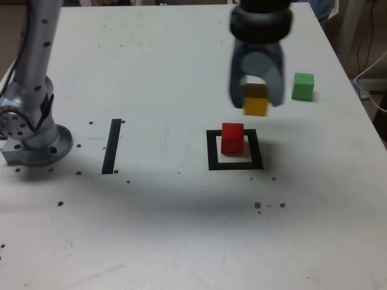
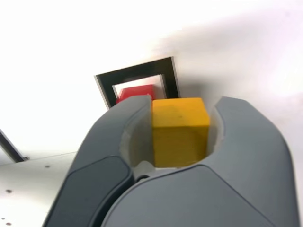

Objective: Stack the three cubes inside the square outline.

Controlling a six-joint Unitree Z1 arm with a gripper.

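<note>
The yellow cube (image 1: 256, 103) hangs above the table (image 1: 181, 229) in the upper right of the exterior view, pinched between the two grey jaws of the gripper (image 1: 256, 99), which is clamped shut on it. As a cube it has no long axis; its faces sit roughly square to the table edges, with its lower half showing below the jaw tips. In the wrist view the yellow cube (image 2: 180, 130) fills the gap between the curved jaws of the gripper (image 2: 182, 137), one flat face toward the camera and its top edge level.

The arm comes down from the top edge of the exterior view, with the gripper pointing down at the table and the black wrist collar above the jaws. The arm's silver base (image 1: 33, 136) stands at the left edge of the frame.

Just below the held cube in the frame, the red cube (image 1: 232, 138) rests on the white centre of the square outline (image 1: 234, 163), toward its far side. The wrist view shows the red cube (image 2: 136, 92) inside the square outline (image 2: 137, 75), just past the jaw tips.

The green cube (image 1: 303, 86) sits on the table, to the right of the gripper and apart from it. A straight black strip (image 1: 112, 146) lies at left centre, well apart from the outline.
</note>
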